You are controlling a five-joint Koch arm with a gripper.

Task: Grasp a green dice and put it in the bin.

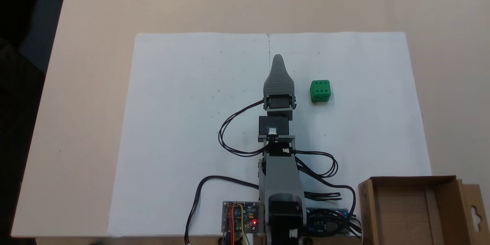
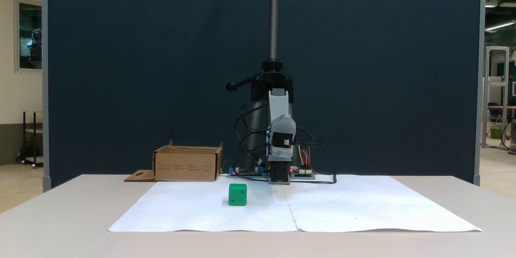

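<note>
The green dice (image 1: 320, 91) sits on the white paper, to the right of the arm in the view from above and to the left of it in the front view (image 2: 237, 194). My gripper (image 1: 278, 61) points away from the base, held above the paper and about a hand's width beside the dice, touching nothing. From the front the gripper (image 2: 282, 125) faces the camera. One grey jaw covers the other, so no gap can be read. The bin (image 1: 409, 179), a brown cardboard box with a hang-hole flap, stands by the arm's base (image 2: 185, 165) and looks empty.
A large white paper sheet (image 1: 183, 122) covers the table's middle. Circuit boards (image 1: 240, 216) and loose black cables (image 1: 229, 134) lie around the arm's base. A metal pole (image 2: 274, 12) rises behind the arm in front of a dark blue partition.
</note>
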